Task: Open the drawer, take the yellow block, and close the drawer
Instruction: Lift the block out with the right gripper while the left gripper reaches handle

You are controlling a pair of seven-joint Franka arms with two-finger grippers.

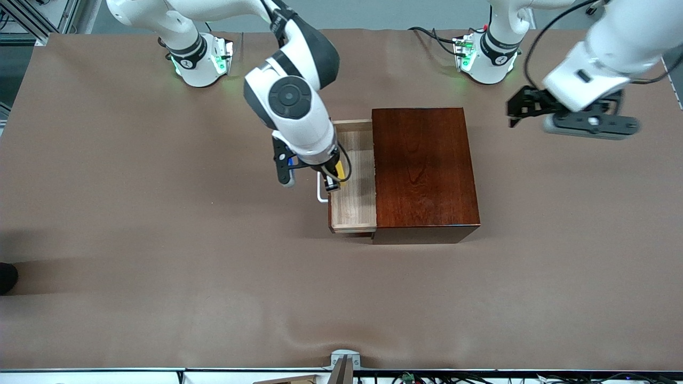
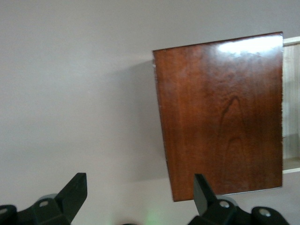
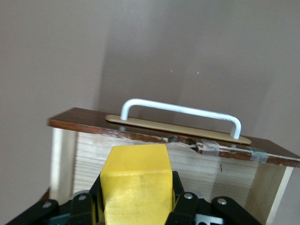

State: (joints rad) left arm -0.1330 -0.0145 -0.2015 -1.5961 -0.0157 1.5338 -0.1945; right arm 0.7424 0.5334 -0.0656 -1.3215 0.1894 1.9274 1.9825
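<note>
Wooden box (image 1: 424, 170) standing near the middle of the tabletop (image 1: 133, 224), somewhat toward the edge where the arm bases stand, with the drawer (image 1: 355, 208) pulled out toward the right arm's end; white bar handle (image 1: 321, 193) on the drawer's front panel. Right gripper (image 1: 335, 180) over the open drawer just inside that front panel, fingers closed on the yellow block (image 3: 136, 180); the right wrist view shows the block clamped between the two pads with the pale tray wall and the handle directly ahead of it; the block is clear of the tray floor. Left gripper (image 1: 539, 106) moving through the air over the bare tabletop toward the left arm's end, near the base edge, well apart from the box, fingers (image 2: 70, 194) spread open and holding nothing. Step in hand, as judged: lifting the block out of the tray, with closing the drawer remaining. To do it well, raise the block straight up until it stands above the front panel and handle before any sideways travel; keep the grip firm and square so the cube does not twist; carry it away toward the right arm's end; avoid brushing the tray walls, which could drag the drawer or shift the box.
</note>
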